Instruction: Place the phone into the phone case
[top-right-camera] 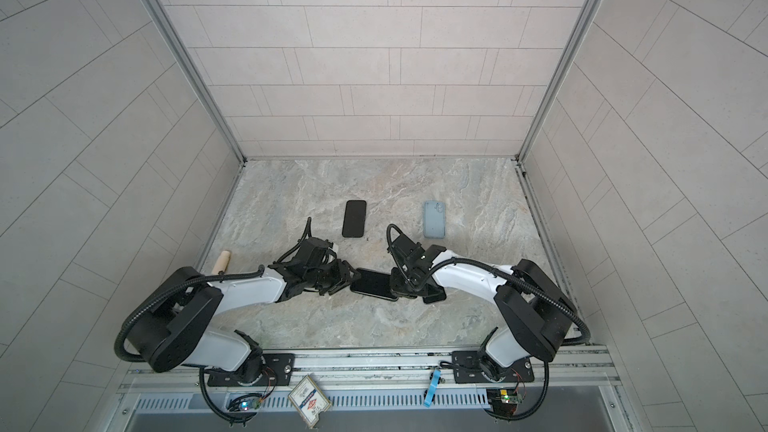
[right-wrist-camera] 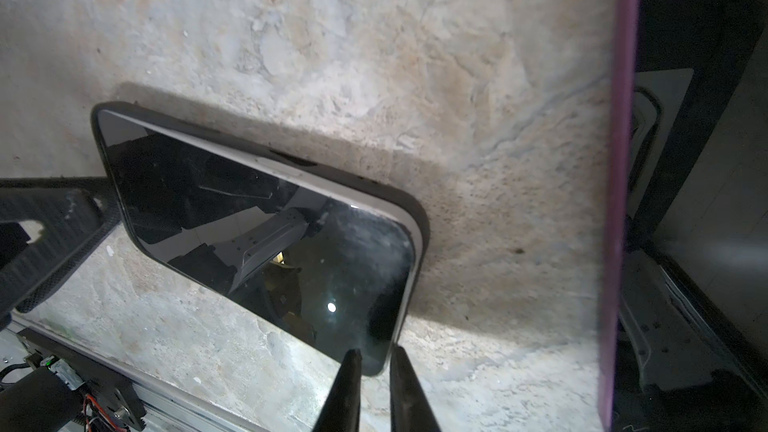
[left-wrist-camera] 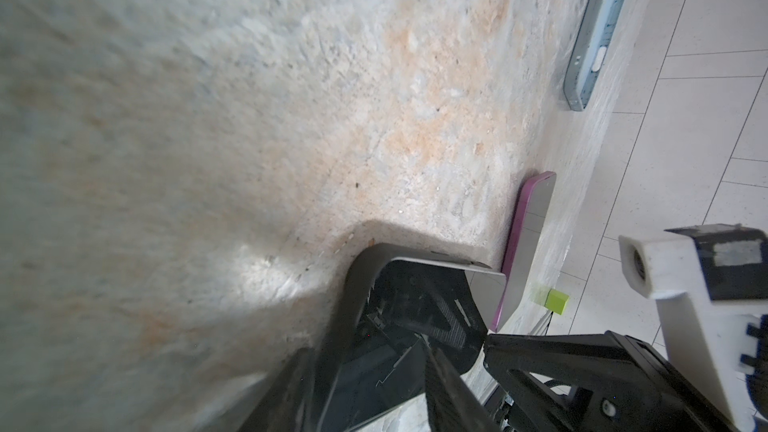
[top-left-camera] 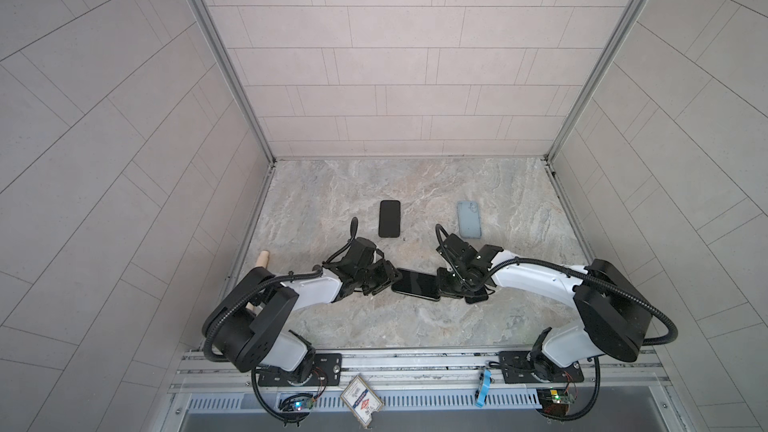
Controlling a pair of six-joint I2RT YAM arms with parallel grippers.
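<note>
One phone (right-wrist-camera: pixel 257 234) lies at the middle of the desk (top-left-camera: pixel 374 184), its pale rim seemingly proud of the black phone case (right-wrist-camera: pixel 420 226) along one side; pressing that side down while the case is held should seat it. Left pincer (top-left-camera: pixel 386 280), at its 9 o'clock, grasps the case end, arm stretched low. Right pincer (right-wrist-camera: pixel 376 353), at 3 o'clock, stands slightly parted over a corner, and I cannot tell whether it grips.

1. Both top views were evenly and softly lit, and the tiled walls (top-left-camera: pixel 83 118) looked stretched towards the edges from the wide angle.
2. The arms threw only faint shadows on the marble tabletop (top-left-camera: pixel 374 317).
3. The left wrist view was blurred across the tabletop, with a bright patch beside the phone case (left-wrist-camera: pixel 357 280).
4. In the right wrist view the phone (right-wrist-camera: pixel 257 234) mirrored the rig, showed one white glare spot and cast a dark shadow. The purple phone (right-wrist-camera: pixel 619 201) was out of focus.
</note>
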